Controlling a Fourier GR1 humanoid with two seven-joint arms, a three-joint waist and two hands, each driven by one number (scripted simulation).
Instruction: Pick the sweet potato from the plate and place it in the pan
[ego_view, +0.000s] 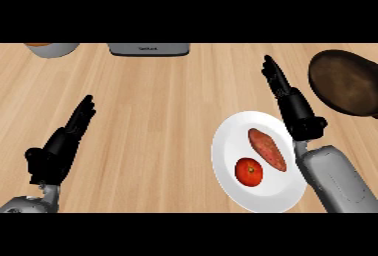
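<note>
A reddish-brown sweet potato (267, 149) lies on the white plate (229, 150) at the lower right, next to a red tomato (249, 172). The dark brown pan (345, 82) sits at the right edge, farther back. My right hand (295, 107) is open, fingers straight and pointing away, just beyond the plate's right rim, between plate and pan, touching nothing. My left hand (63, 142) is open at the lower left, resting with fingers straight, far from the plate.
A grey appliance (148, 49) stands at the back centre edge. A white bowl with an orange inside (50, 49) sits at the back left corner. Bare wooden counter (162, 115) spans the middle.
</note>
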